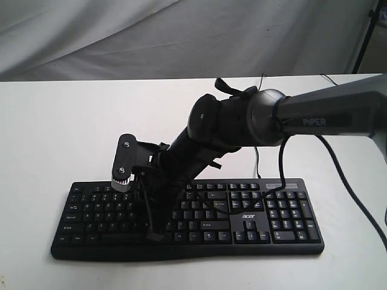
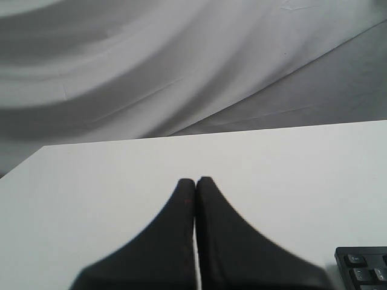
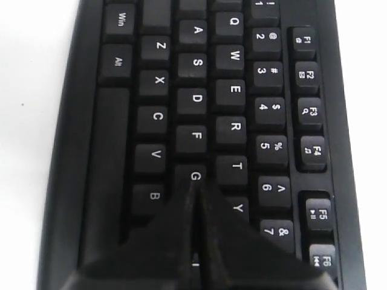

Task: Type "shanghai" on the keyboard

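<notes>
On the white tabletop (image 1: 60, 133), the wide black plastic keyboard (image 1: 242, 216) lies flat with its long axis running left to right in the exterior view, letter block on the left and number pad on the right. The key rows follow that same axis, so every letter of the word sits along a line the fingertip can track sideways.

The right arm's black two-fingered gripper (image 3: 195, 184) has reached across the middle onto the letter half. Its fingers are pressed together into one narrow point, and in the right wrist view that point sits at the G key (image 3: 195, 175), with F just beside it on the side towards D and S. H would be the neighbour on the other side, hidden beneath the fingers. Whether the tip is pressing G or only just above it is hard to say from these angles.

The left arm's black gripper (image 2: 195, 181), fingers likewise together, is over bare table, with only a corner of the keyboard (image 2: 363, 266) in its view. The right arm is clearly the nearer one for any key.
</notes>
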{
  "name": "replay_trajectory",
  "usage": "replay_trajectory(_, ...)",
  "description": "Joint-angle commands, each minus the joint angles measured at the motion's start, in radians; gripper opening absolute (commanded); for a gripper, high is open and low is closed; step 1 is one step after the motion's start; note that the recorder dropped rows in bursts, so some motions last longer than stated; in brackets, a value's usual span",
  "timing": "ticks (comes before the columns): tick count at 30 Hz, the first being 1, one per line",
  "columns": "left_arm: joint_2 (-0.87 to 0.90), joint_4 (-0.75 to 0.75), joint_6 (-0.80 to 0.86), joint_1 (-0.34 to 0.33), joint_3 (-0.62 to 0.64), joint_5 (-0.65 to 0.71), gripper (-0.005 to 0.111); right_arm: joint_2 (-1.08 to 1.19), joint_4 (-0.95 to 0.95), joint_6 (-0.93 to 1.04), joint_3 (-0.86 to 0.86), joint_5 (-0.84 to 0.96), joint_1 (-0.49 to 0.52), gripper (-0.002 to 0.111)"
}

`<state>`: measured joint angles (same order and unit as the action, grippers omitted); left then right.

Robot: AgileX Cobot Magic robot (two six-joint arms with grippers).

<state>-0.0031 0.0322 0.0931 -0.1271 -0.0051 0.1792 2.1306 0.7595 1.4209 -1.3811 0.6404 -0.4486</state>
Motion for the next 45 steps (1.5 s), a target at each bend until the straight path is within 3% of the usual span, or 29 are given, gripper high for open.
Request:
replay_trajectory(1, 0.003, -0.001, -0.003, 0.004, 0.005, -0.005, 0.001, -0.009, -0.002, 0.002, -0.005, 0.012, 0.009, 0.0)
replay_trajectory(45, 0.003, -0.001, -0.003, 0.004, 0.005, -0.005, 0.001, -0.029, 0.057, -0.001, -0.005, -0.004, 0.007, 0.0)
